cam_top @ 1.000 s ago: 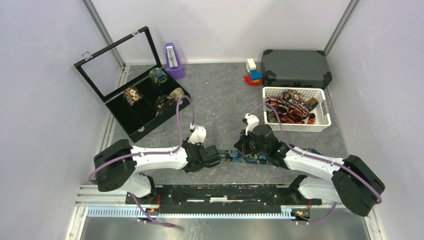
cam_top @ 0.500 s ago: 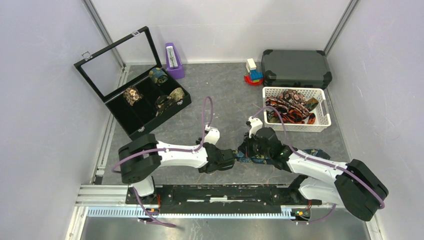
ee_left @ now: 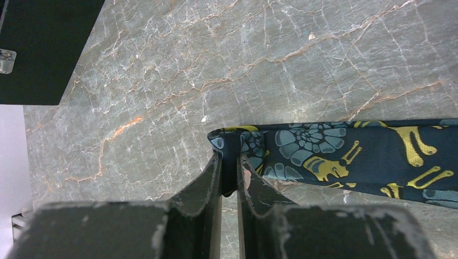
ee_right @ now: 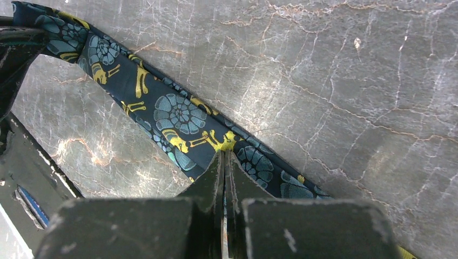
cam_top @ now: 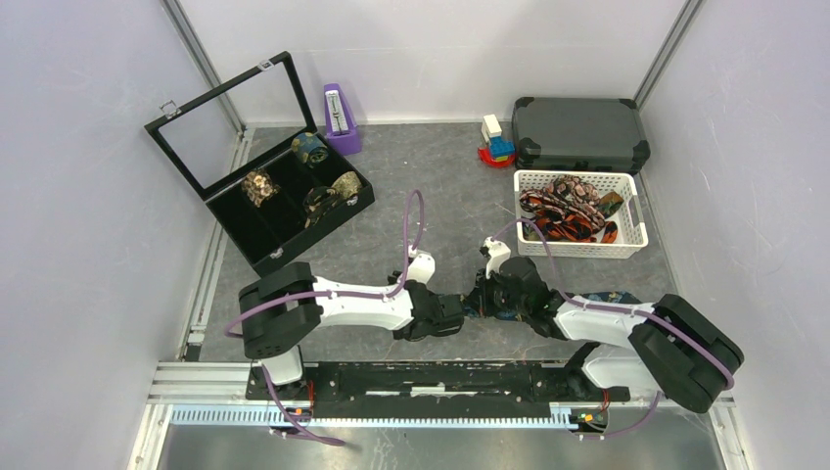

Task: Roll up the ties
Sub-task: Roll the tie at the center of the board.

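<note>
A dark navy tie [cam_top: 613, 297] with blue flowers and yellow animals lies flat on the grey table, running right from the two grippers. My left gripper [cam_top: 458, 311] is shut on the tie's folded left end, and the left wrist view shows that end [ee_left: 351, 156] pinched between the fingertips of this gripper [ee_left: 230, 162]. My right gripper [cam_top: 482, 299] is close beside it, to the right. In the right wrist view this gripper [ee_right: 223, 156] is shut, with its tips on the tie [ee_right: 178, 116] a short way along the strip. Other ties [cam_top: 566, 213] lie in a basket.
A white basket [cam_top: 631, 211] stands at the right. An open black display case [cam_top: 256, 257] at the back left holds several rolled ties. A grey hard case [cam_top: 579, 132], toy blocks [cam_top: 496, 142] and a purple metronome [cam_top: 339, 116] line the back. A metal rail [cam_top: 431, 377] runs along the near edge.
My left gripper has moved right with the tie's end, closing up to the right gripper. The right gripper has moved down. The stretch of tie between them has shrunk.
</note>
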